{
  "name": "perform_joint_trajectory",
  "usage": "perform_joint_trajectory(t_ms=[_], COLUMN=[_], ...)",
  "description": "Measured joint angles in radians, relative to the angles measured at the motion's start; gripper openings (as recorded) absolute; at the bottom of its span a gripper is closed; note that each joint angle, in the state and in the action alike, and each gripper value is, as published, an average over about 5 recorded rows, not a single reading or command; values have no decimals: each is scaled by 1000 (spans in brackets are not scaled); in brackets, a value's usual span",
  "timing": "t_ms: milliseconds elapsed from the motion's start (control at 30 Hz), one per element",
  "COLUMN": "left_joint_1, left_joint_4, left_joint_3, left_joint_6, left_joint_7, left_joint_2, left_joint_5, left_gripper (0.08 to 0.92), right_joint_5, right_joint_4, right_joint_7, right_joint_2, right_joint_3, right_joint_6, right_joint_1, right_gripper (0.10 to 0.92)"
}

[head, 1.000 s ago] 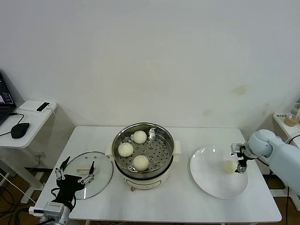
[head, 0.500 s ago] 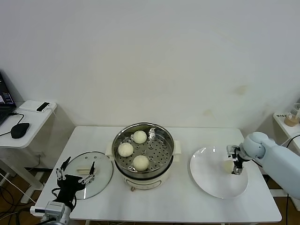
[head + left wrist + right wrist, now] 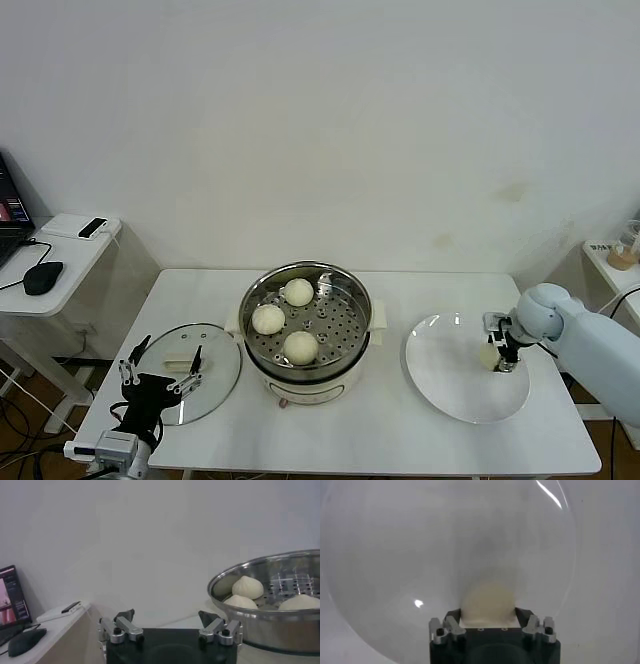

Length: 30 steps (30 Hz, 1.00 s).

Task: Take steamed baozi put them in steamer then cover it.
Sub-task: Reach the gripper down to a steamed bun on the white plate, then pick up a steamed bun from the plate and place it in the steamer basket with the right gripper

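Cream-white and likely soft and light, the last baozi (image 3: 487, 601) sits between the closing right gripper's (image 3: 489, 616) fingers on the plate (image 3: 440, 385), best held gently across its middle, while the left gripper (image 3: 160, 375) hangs open beside the cover (image 3: 215, 365).

head: high, looking down | left wrist: low, shares steamer (image 3: 270, 605) | right wrist: close — probably downward
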Motion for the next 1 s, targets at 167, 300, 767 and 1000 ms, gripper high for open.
perform_joint_trajectory(t_ms=[167,300,767,1000], left_joint_1=[3,6,12,9], left_joint_4=[-4,-9,-19,-14], left_joint_3=[0,-2,-13,-12], left_joint_6=[-1,-1,-2,-1], left_joint_7=[-1,-1,0,0], left_joint_2=[-1,-1,7,6], left_joint_5=[0,0,-5,-7], left_gripper=[823,823,823,823], right_joint_5=[4,15,158,276], right_joint_4=[5,16,128,215], right_joint_7=[-9,-18,-25,-12], right_joint_2=[-6,-13,-36,-4], right_joint_3=[-10,-25,-174,-301], right_joint_6=[0,-7,-68,-117], right_joint_1=[13,33,264,449], right_gripper=[607,603,610,618])
